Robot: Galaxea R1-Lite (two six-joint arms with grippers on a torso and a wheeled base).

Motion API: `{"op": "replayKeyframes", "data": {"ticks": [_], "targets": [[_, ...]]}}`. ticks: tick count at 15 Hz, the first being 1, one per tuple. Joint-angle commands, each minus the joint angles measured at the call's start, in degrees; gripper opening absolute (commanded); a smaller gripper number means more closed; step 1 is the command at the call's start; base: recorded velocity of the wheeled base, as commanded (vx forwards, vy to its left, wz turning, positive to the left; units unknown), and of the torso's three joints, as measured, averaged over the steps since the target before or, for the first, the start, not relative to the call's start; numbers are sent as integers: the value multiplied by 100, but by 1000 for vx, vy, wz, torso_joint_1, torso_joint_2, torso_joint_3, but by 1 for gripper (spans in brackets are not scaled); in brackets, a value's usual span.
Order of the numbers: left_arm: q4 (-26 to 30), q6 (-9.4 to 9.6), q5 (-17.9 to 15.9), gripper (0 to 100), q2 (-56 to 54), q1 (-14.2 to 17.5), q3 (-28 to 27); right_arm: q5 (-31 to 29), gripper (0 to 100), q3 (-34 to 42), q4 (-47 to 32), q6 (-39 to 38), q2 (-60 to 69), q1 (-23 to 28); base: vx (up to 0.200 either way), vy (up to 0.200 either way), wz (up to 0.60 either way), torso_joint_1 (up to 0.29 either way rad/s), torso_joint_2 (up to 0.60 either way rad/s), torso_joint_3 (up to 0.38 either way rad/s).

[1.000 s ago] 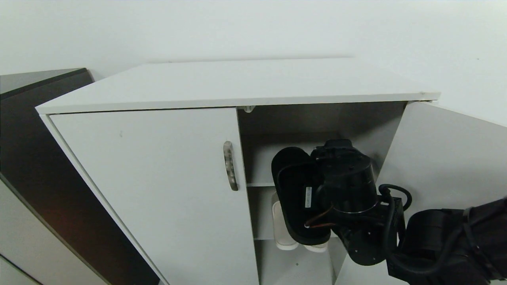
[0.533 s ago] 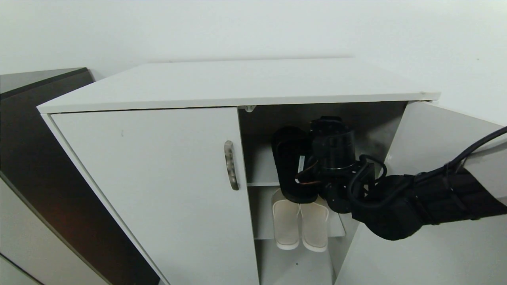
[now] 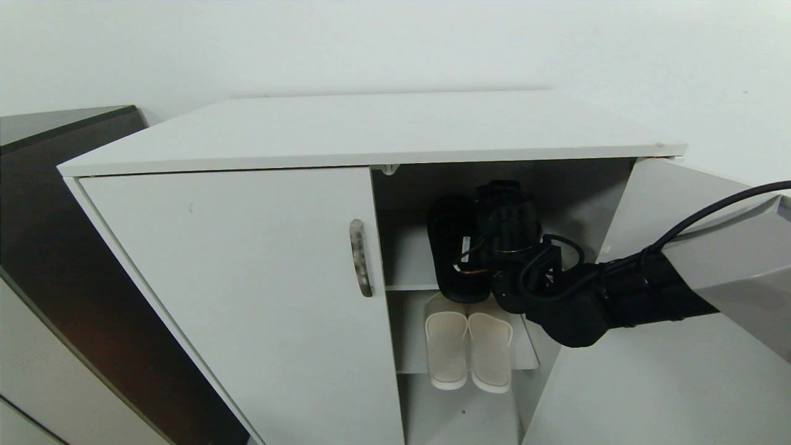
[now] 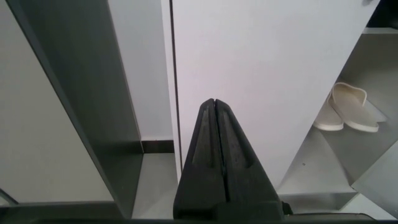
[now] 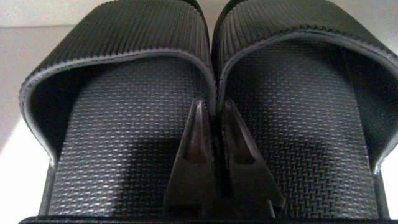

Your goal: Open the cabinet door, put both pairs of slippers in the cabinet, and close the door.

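Right wrist view: right claw [image 5: 213, 107] pinching black ribbed slippers [image 5: 124, 124] side by side; left claw [image 4: 214, 107] clenched.

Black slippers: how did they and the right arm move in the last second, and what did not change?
The right gripper, shut on the black slippers, carried them deeper into the cabinet, at the upper shelf's level, uncovering the white slippers. Those stayed on the lower shelf; the left door stayed shut and the right door open.

Dark unit [image 3: 62, 247], perhaps a desk, against white wall [image 3: 395, 43]
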State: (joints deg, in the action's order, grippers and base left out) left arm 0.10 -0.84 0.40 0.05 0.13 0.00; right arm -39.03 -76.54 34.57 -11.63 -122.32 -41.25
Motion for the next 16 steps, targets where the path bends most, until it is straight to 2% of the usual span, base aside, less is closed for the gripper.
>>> {"op": "replayKeyframes", "data": {"ticks": [1, 2, 6, 12, 13, 15, 16], "targets": [[-1, 5, 4, 0, 4, 4, 0, 1, 0, -71, -91, -6, -90, -6, 0, 0, 0, 0, 0, 0], [-1, 5, 4, 0, 4, 4, 0, 1, 100, -71, -109, 3, -81, -6, 0, 0, 0, 0, 0, 0], [-1, 5, 4, 0, 4, 4, 0, -8, 100, 8, -117, 3, -11, -58, 0, 0, 0, 0, 0, 0], [-1, 5, 4, 0, 4, 4, 0, 115, 100, 1634, -82, -41, 1421, -647, 0, 0, 0, 0, 0, 0], [-1, 5, 4, 0, 4, 4, 0, 115, 100, 1643, -82, -41, 1439, -647, 0, 0, 0, 0, 0, 0], [-1, 5, 4, 0, 4, 4, 0, 150, 100, 2240, -56, -164, 1940, -990, 0, 0, 0, 0, 0, 0], [-1, -4, 4, 0, 4, 4, 0, 150, 0, 2399, -3, -164, 2063, -1078, 0, 0, 0, 0, 0, 0]]}}
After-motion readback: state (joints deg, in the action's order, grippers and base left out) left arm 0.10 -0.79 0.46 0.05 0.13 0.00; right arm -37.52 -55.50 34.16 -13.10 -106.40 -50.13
